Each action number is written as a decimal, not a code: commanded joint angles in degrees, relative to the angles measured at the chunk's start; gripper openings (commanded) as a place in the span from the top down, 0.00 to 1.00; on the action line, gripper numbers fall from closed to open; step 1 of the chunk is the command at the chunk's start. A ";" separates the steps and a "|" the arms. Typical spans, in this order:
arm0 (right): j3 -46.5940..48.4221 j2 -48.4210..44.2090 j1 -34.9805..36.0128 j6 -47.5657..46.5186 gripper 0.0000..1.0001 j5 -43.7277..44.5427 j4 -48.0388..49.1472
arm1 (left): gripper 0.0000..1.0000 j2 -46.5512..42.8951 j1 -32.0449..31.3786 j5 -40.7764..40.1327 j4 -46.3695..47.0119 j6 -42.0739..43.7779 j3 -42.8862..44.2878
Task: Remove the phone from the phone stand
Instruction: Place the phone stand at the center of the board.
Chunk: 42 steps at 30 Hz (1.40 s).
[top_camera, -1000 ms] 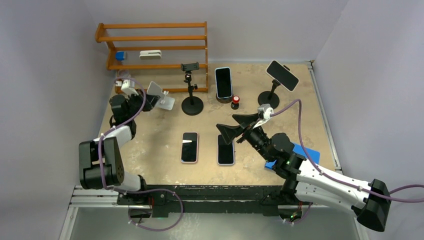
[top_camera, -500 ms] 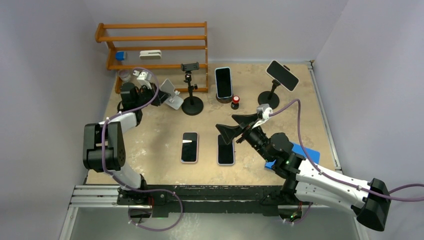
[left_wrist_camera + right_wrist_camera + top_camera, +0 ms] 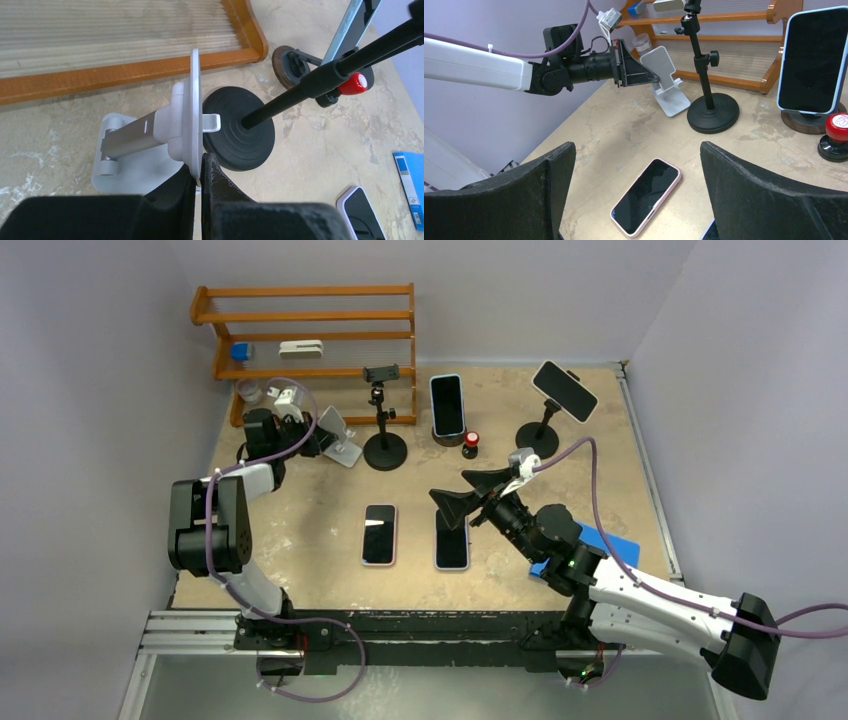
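Upright at the back of the table (image 3: 300,510), one phone (image 3: 447,405) leans on a wooden stand (image 3: 809,122); a second phone (image 3: 565,390) sits clipped to a black pole mount (image 3: 540,435) further right. Left gripper (image 3: 202,172): jaws pinched together on the plate edge of a white stand (image 3: 130,142) holding no phone, which may tip or drag if pulled. Right gripper (image 3: 450,487): jaws wide apart above two flat phones (image 3: 379,534), well short of either mounted phone; a careless reach could topple the red-capped knob (image 3: 471,444).
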 commanded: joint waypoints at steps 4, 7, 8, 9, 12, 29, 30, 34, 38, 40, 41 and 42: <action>1.57 -0.09 0.24 -0.99 0.05 0.97 2.06 | 1.00 -1.17 0.36 -2.99 -0.63 1.39 2.28; 1.66 0.11 0.24 -1.00 0.05 0.97 2.21 | 1.00 -1.95 0.74 -4.77 -1.28 1.39 1.76; 1.70 0.12 0.24 -0.98 0.05 0.97 2.14 | 1.00 -2.12 0.77 -5.44 -1.45 1.37 1.51; 1.68 0.12 0.24 -1.02 0.05 0.96 2.12 | 1.00 -2.30 0.82 -6.29 -1.62 1.33 1.34; 1.78 -0.04 0.24 -1.05 0.05 0.97 1.98 | 1.00 -2.56 0.83 -9.80 -3.13 0.61 1.28; 2.60 -1.31 0.24 -1.05 0.05 2.99 -0.15 | 0.43 -8.28 0.68 -15.00 -5.62 -3.72 -0.90; 2.67 -1.40 0.24 -1.12 0.04 3.37 -0.20 | 0.41 -9.63 0.70 -15.52 -6.14 -4.28 -0.97; 2.96 -1.55 0.23 -0.33 0.01 6.44 -0.98 | 0.16 -17.11 0.57 -18.56 -7.51 -6.18 -1.92; 4.14 -1.77 0.24 2.11 0.01 12.59 -3.39 | 0.12 -24.94 -0.22 -22.06 -10.23 -7.30 -2.86; 4.79 -1.72 0.24 4.31 0.01 14.78 -5.02 | 0.11 -29.17 -1.59 -24.39 -11.16 -7.14 -3.86; 5.17 -1.66 0.22 5.38 0.01 16.45 -5.34 | 0.11 -31.37 -2.47 -25.24 -11.26 -6.73 -4.45; 5.90 -1.54 0.24 6.84 0.01 18.33 -6.37 | 0.10 -33.28 -3.48 -26.04 -11.27 -6.26 -4.86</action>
